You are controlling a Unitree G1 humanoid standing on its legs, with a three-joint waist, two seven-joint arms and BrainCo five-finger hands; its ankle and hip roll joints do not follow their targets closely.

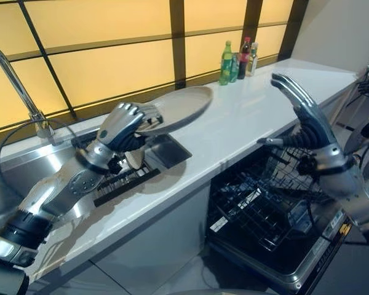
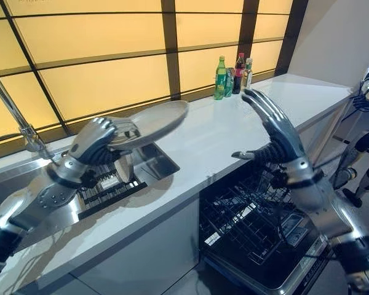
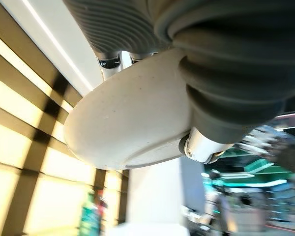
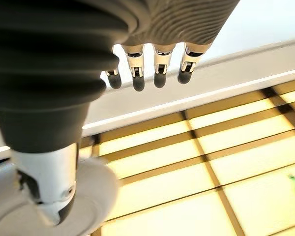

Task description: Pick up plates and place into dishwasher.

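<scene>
A pale round plate (image 1: 183, 107) hangs tilted in the air above the counter, beside the sink. My left hand (image 1: 122, 128) is shut on its near rim, fingers over the top and thumb beneath; the left wrist view shows the plate's underside (image 3: 130, 123) held between them. My right hand (image 1: 302, 117) is raised above the open dishwasher (image 1: 277, 233), fingers straight and spread, palm turned toward the plate, holding nothing. A gap of counter separates it from the plate. The dishwasher's dark wire rack (image 2: 252, 227) is pulled out under the right hand.
A steel sink (image 1: 24, 172) with a tall tap (image 1: 18, 86) lies at the left, with a dark slotted drain rack (image 1: 126, 181) beside it. Several bottles (image 1: 237, 59) stand at the back of the white counter (image 1: 252, 117). Lit window panels run behind.
</scene>
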